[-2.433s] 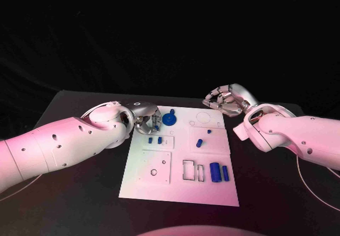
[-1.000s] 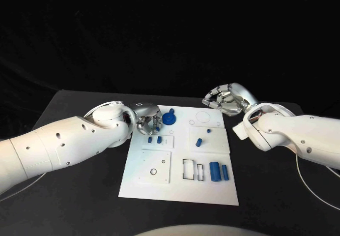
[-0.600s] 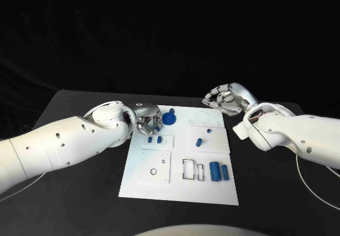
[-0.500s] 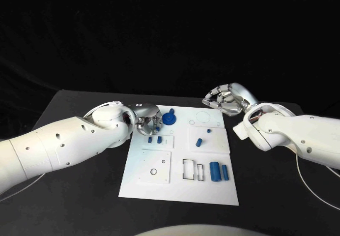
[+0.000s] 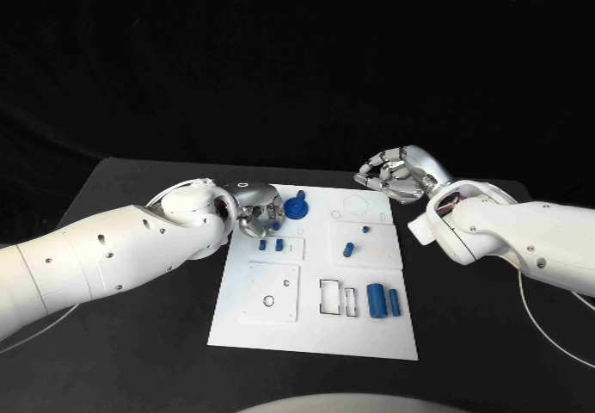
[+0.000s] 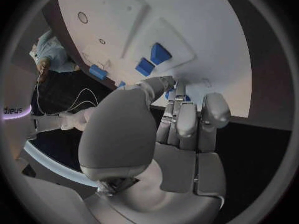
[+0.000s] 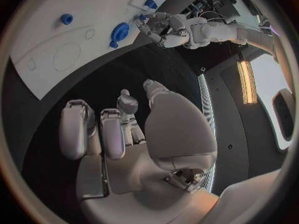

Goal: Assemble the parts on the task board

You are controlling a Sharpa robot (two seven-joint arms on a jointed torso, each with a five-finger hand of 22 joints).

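The white task board (image 5: pixel 316 323) lies mid-table. My left hand (image 5: pixel 257 212) hovers over its far left corner, fingers curled, just left of the blue gear (image 5: pixel 297 207). A small blue part (image 6: pixel 169 92) shows pinched between thumb and fingertips; it also shows at those fingertips from across the board (image 7: pixel 142 17). Two small blue blocks (image 5: pixel 272 245) sit just nearer than that hand. My right hand (image 5: pixel 395 175) hangs beyond the board's far right corner, fingers curled in with nothing in them (image 7: pixel 124 129). Most of the pinched part is hidden.
On the board stand a short blue peg (image 5: pixel 367 230), a slanted blue piece (image 5: pixel 350 250) and two blue cylinders (image 5: pixel 383 301) near the right edge. Rectangular slots (image 5: pixel 330 297) and a round hole (image 5: pixel 269 301) are cut in it. Black table (image 5: pixel 137 344) surrounds the board.
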